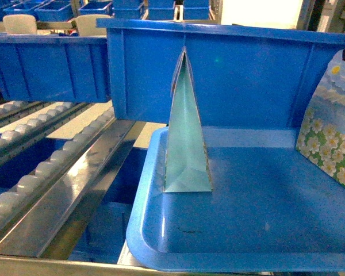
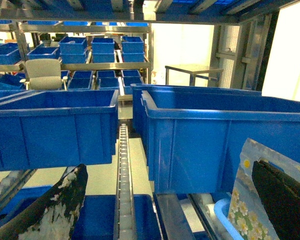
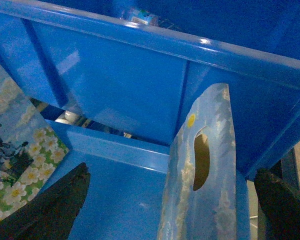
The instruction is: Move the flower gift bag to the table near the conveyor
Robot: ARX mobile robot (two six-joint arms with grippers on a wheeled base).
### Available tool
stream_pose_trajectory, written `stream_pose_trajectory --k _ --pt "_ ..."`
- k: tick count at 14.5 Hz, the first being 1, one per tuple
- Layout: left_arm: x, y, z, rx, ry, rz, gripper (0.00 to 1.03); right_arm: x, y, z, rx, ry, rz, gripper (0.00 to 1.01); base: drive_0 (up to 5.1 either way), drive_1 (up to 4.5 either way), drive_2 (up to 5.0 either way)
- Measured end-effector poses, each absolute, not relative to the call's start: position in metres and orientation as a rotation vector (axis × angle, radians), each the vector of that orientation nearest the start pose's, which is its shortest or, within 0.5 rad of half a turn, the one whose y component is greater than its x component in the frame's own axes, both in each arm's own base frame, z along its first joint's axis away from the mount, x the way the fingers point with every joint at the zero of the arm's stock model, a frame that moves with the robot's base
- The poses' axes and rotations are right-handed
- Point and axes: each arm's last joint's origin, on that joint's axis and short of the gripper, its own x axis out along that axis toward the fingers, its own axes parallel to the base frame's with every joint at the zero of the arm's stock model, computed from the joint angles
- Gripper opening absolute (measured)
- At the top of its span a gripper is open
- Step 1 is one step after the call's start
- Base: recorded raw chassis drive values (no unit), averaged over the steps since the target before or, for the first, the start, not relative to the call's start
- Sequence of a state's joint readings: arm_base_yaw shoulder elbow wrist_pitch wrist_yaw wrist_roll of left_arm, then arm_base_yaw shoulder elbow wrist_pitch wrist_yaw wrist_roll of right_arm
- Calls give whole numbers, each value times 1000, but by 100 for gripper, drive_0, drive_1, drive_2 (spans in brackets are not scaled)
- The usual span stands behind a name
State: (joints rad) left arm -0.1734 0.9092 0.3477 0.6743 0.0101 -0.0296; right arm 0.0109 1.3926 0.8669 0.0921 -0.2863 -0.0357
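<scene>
The flower gift bag [image 1: 330, 144], sky blue with white daisies, stands in the blue tray [image 1: 178, 241] at the right edge of the head view. In the right wrist view its top with the handle hole [image 3: 202, 165] rises between the fingers of my right gripper [image 3: 165, 207], which is open and touches nothing. My left gripper [image 2: 165, 212] is also open, and a daisy-print bag [image 2: 242, 210] stands just inside its right finger [image 2: 285, 200]. The conveyor [image 1: 40, 172] runs along the left. The table is in the background of the left wrist view.
A mint-sided bag [image 1: 187, 138] stands edge-on in the tray's left part. A second daisy-print bag [image 3: 15, 155] sits left of my right gripper. Large blue bins [image 1: 218, 75] close off the back, with more bins [image 2: 50, 130] on the roller racks [image 2: 124, 175].
</scene>
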Motion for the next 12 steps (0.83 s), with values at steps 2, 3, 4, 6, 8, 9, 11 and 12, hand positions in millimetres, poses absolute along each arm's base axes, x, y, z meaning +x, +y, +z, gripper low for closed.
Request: stream_pose_trajectory --k 2,3,4,6,8,9,11,12 --pt "190 -34 243 -39 -109 -185 98 308 10 238 24 487 307 98 0 0 0" --pt "190 -34 243 -39 -110 -185 98 310 10 231 19 509 310 98 0 0 0" --pt "190 -34 243 -39 -110 -185 98 312 10 229 15 513 315 98 0 0 0" --pt "190 -34 243 -39 -110 -185 98 315 10 224 1 523 313 98 0 0 0" --pt "190 -34 243 -39 -110 -185 98 317 10 221 0 532 308 98 0 0 0" --pt "190 -34 243 -39 -110 -185 98 318 10 221 -11 518 308 98 0 0 0" --pt "190 -34 243 -39 -110 -185 98 319 10 222 -29 506 306 68 0 0 0" --pt "190 -34 243 -39 -110 -185 98 320 10 222 -36 502 303 49 0 0 0"
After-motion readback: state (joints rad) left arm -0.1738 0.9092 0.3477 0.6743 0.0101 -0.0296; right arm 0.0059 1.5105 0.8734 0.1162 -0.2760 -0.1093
